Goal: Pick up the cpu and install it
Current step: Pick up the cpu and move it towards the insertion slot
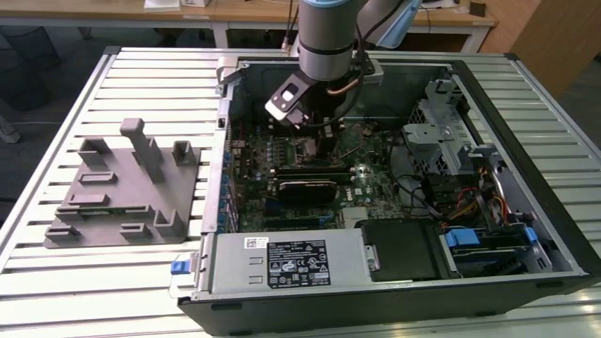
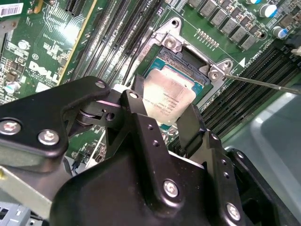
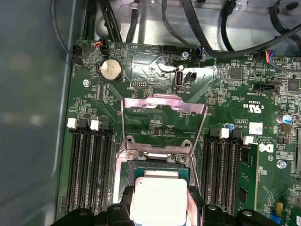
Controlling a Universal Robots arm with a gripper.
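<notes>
1. Gripper [image 2: 162, 109] is down inside the open black computer case [image 1: 376, 313]. Its two black fingers [image 2: 190, 125] are clamped on opposite edges of the cpu [image 2: 169, 92], a small flat square chip with a silvery-white metal top. The edge grip leaves the chip's underside free.
2. In the first wrist view the cpu [image 3: 160, 197] sits level over the square processor socket [image 3: 157, 165] on the green motherboard [image 3: 155, 70]. Cannot tell whether it touches the socket bed. Judged: mid-install, chip not released.
3. The silver hinged load plate [image 3: 162, 101] stands swung up off the socket. The thin metal latch lever [image 2: 263, 82] is out to one side. Both leave the opening free for the chip.
4. Close quarters: long black memory slots [image 3: 89, 165] flank the socket on both sides, near the fingers. Black cables [image 3: 202, 28] and a round silver coin battery [image 3: 109, 69] lie beyond the load plate, apart from the work.
5. A large grey plastic fixture with upright posts [image 1: 122, 186] sits on the slatted metal table [image 1: 84, 296]. It is on the exterior view's left of the case, well apart from the arm.
</notes>
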